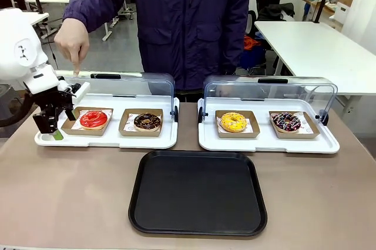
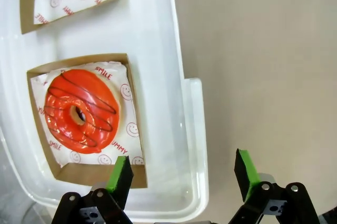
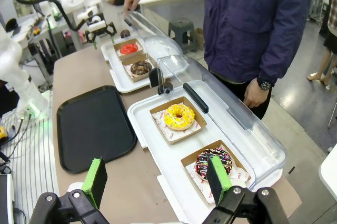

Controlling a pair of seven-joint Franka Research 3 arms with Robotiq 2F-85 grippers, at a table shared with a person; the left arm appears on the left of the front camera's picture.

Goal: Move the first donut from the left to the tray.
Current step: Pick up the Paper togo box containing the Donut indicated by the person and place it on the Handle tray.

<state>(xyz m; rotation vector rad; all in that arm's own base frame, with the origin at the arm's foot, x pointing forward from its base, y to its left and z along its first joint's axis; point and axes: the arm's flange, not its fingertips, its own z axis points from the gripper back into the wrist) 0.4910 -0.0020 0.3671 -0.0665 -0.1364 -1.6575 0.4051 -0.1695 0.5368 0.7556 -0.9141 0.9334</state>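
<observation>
None of the move is done. Front view: the red donut (image 1: 93, 119) sits beyond the black tray (image 1: 197, 194)'s far-left corner. The left gripper (image 1: 50, 127) hangs just past it, farther from the tray, fingers spread and empty. Left wrist view: one spread finger stands beside the donut. Right wrist view: the right gripper (image 3: 158, 179), near the tray, has its fingers apart and holds nothing. Grasping, lifting and carrying remain.

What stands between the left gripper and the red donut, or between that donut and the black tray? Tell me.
Only the holder's low wall and the white tray's low rim. The open left gripper hangs beside the cardboard holder of the red donut; the clear lid is raised. Toward the black tray lie just the white tray with its low rim and the table.
</observation>
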